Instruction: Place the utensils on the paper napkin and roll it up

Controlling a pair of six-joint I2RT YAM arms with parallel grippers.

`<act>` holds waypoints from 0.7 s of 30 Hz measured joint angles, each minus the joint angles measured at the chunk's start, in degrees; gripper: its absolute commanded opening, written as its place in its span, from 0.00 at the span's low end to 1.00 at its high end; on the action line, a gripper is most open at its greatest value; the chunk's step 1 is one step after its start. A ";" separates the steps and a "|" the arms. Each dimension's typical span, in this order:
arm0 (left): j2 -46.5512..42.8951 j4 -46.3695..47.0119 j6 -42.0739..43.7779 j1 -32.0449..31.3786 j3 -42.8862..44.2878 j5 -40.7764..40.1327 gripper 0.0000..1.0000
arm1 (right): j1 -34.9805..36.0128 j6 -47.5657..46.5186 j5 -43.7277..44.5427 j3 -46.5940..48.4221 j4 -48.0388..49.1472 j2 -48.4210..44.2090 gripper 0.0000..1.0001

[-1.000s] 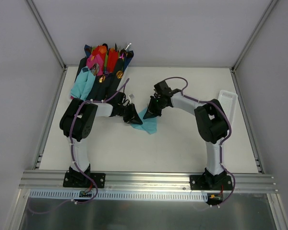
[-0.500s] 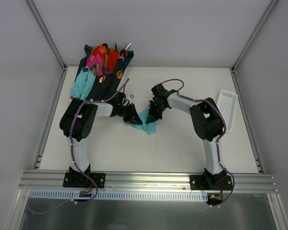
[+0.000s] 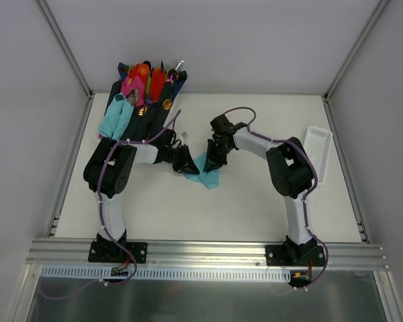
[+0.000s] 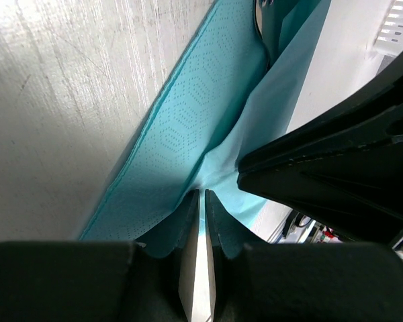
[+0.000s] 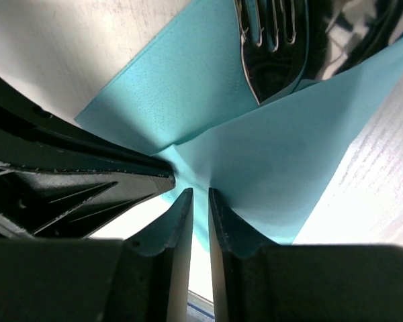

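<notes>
On the paper napkin (image 5: 188, 87), a fork (image 5: 272, 40)

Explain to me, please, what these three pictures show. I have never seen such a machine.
These are two robot arms bolted to a table. The top picture looks down from above. The other two come from a small camera on each wrist, looking along that arm's own two fingers. On the table lies a teal paper napkin, folded over a silver fork. The left arm's fingers and the right arm's fingers meet at it from opposite sides, and the left pair seems to pinch a fold of it. At the far left corner is a pile of coloured napkin bundles with cutlery. At the right is a white tray.
</notes>
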 measured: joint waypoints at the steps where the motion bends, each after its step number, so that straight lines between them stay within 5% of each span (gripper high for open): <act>1: 0.00 0.00 0.00 0.02 0.00 0.00 0.09 | 0.00 0.00 -0.04 0.09 -0.22 -0.20 0.17; 15: 0.00 0.00 0.04 0.02 0.00 0.00 0.09 | -0.07 0.00 1.09 -0.70 -0.57 -1.01 0.10; 21: 0.02 0.00 0.15 0.00 0.00 0.02 0.09 | -0.15 0.07 0.90 -2.21 0.90 -0.66 0.15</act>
